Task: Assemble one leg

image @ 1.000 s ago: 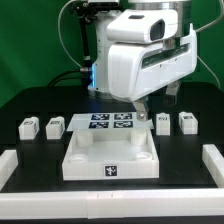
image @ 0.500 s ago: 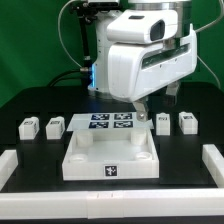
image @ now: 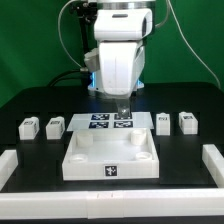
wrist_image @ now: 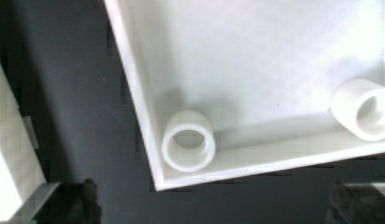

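Observation:
Four legs, small white blocky pegs with tags, stand on the black table: two at the exterior view's left [image: 29, 127] [image: 55, 126] and two at its right [image: 163, 121] [image: 187, 122]. The large white tray-like part [image: 75, 160] lies in front of the middle. My gripper [image: 122, 110] hangs over the tray's far edge, apart from every leg. In the wrist view the gripper [wrist_image: 210, 205] is open and empty, its dark fingertips [wrist_image: 64, 200] set far apart. The tray's corner [wrist_image: 260, 70] with two round sockets [wrist_image: 185, 140] [wrist_image: 367, 108] lies below. No leg shows there.
The marker board [image: 100, 123] lies flat behind the tray, under the arm. Low white walls stand at the exterior view's left [image: 8, 165], right [image: 212, 158] and along the front [image: 110, 205]. Cables hang behind the arm.
The arm's wrist has turned and swung from the exterior view's right to the middle, so the gripper now hangs over the tray's far edge. The legs and tray have not moved.

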Available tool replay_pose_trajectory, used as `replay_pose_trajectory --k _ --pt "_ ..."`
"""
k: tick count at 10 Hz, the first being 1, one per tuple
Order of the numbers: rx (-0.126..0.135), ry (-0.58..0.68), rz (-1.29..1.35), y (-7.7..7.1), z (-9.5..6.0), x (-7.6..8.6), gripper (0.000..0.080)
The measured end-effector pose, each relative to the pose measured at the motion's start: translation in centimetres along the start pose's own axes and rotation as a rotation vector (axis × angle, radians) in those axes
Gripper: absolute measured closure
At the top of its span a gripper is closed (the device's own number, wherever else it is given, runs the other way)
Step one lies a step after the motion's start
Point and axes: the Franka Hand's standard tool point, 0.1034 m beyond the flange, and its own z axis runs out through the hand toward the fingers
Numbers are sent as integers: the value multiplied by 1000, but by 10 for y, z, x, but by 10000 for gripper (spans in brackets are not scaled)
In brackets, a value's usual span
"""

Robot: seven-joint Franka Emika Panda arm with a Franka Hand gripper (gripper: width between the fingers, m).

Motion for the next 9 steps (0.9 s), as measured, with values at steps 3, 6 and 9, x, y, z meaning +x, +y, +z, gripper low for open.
replay_pose_trajectory --k 3,6,9 --pt "-20 -1 -88 -11 6 -8 150" --pt "-6 2 -164 -44 25 -36 150" --pt "-4 0 -152 -42 24 -35 150"
